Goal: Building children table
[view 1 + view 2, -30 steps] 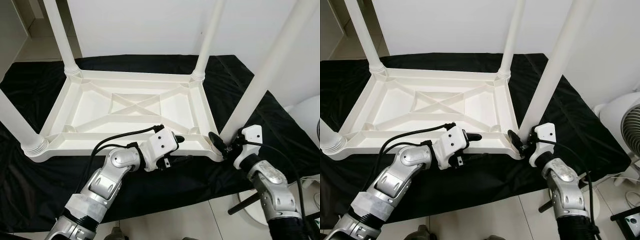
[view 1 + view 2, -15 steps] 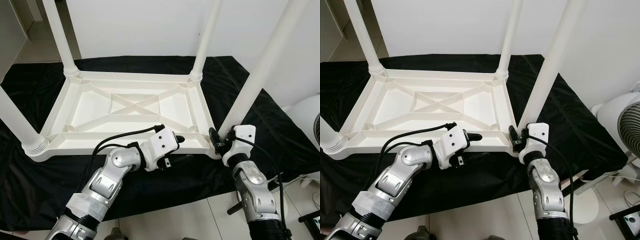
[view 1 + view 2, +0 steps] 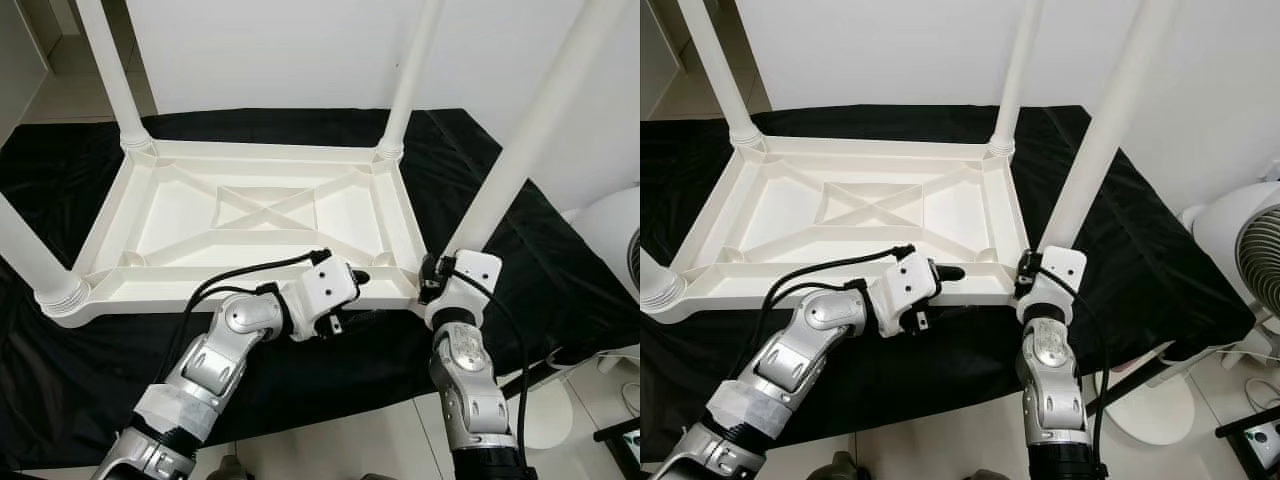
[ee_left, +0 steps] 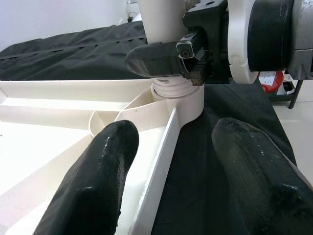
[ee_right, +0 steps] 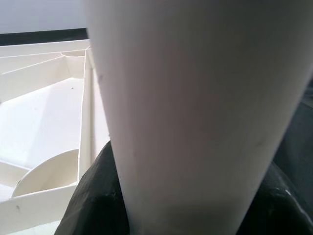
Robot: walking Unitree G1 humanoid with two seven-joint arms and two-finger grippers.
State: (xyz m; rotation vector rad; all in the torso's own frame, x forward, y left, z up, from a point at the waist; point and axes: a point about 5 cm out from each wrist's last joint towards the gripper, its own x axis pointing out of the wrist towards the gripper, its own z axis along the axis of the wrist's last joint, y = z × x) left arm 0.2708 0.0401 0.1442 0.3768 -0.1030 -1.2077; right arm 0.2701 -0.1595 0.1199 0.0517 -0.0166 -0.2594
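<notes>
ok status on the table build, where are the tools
Right tool clamped round the base of the near right leg. Left tool open, straddling the near rim of the upside-down table. Four legs up, black cloth underneath, nothing blocking.

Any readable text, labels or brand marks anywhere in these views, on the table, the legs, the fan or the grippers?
None can be read.
The upturned white table top and its legs are plain, unmarked plastic.
The left gripper and right gripper housings show no legible marking.
The white fan shows no label.
The red object behind the right gripper in the left wrist view is too small and blurred to tell.
</notes>
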